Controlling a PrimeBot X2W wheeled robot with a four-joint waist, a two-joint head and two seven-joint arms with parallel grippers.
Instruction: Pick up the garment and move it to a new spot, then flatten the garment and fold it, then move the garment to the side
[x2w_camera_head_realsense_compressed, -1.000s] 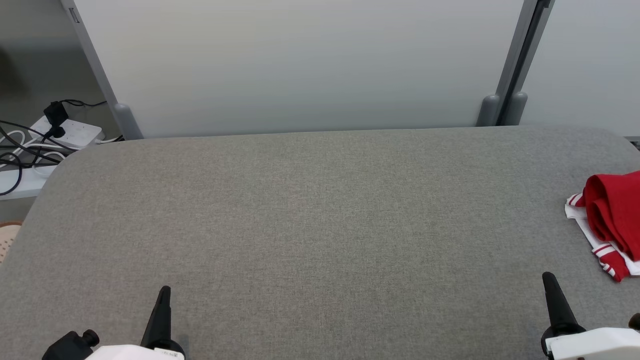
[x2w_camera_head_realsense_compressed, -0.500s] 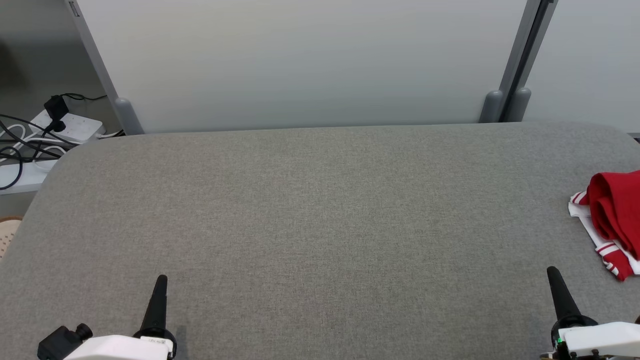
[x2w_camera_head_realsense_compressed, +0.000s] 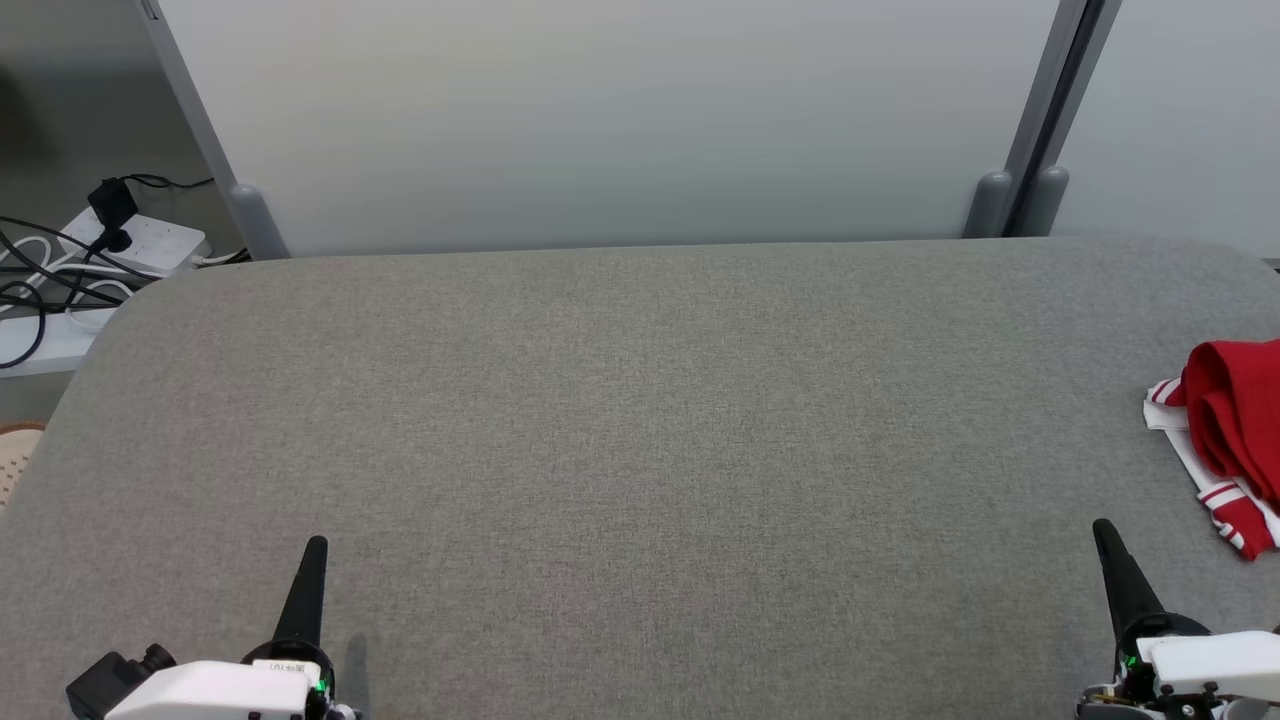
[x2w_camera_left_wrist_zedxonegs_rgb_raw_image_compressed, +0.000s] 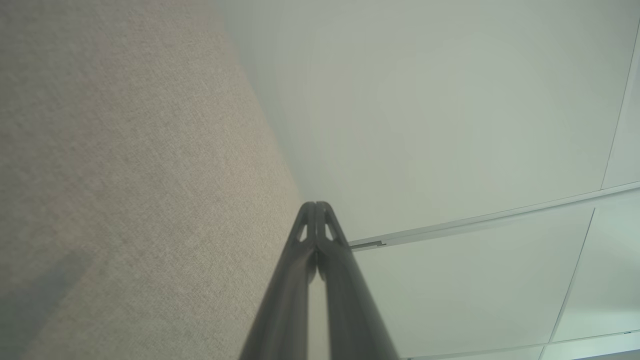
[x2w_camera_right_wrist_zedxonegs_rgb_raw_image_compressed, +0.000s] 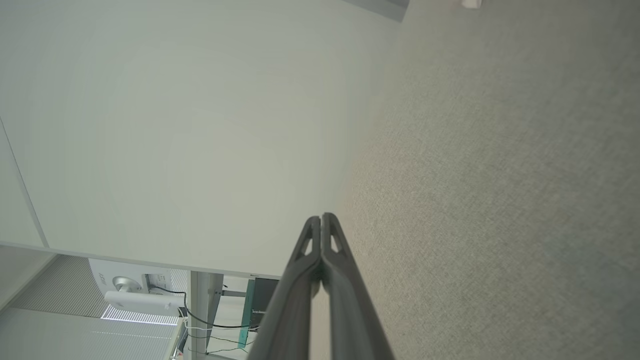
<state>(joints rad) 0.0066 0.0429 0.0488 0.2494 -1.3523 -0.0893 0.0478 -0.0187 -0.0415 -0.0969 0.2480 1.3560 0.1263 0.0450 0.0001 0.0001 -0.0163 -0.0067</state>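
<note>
The garment (x2w_camera_head_realsense_compressed: 1228, 432), red with white striped trim, lies bunched at the far right edge of the grey table (x2w_camera_head_realsense_compressed: 640, 430), partly cut off by the head view's border. My left gripper (x2w_camera_head_realsense_compressed: 314, 545) is low at the near left, shut and holding nothing, its tips pressed together in the left wrist view (x2w_camera_left_wrist_zedxonegs_rgb_raw_image_compressed: 316, 205). At the near right my right gripper (x2w_camera_head_realsense_compressed: 1102, 527) is shut and empty too, a little below and left of the garment. Its closed tips (x2w_camera_right_wrist_zedxonegs_rgb_raw_image_compressed: 321, 217) point along the table toward the pale wall.
A pale partition wall (x2w_camera_head_realsense_compressed: 600, 120) with grey posts (x2w_camera_head_realsense_compressed: 1015, 200) stands right behind the table's far edge. A white power strip with black cables (x2w_camera_head_realsense_compressed: 120, 250) lies on a ledge beyond the far left corner. A perforated beige object (x2w_camera_head_realsense_compressed: 12, 465) pokes in at the left edge.
The head camera has tilted and turned slightly, so the whole scene shifted. Both grippers stay shut and sit a little higher in the view than before. The garment has not moved on the table.
</note>
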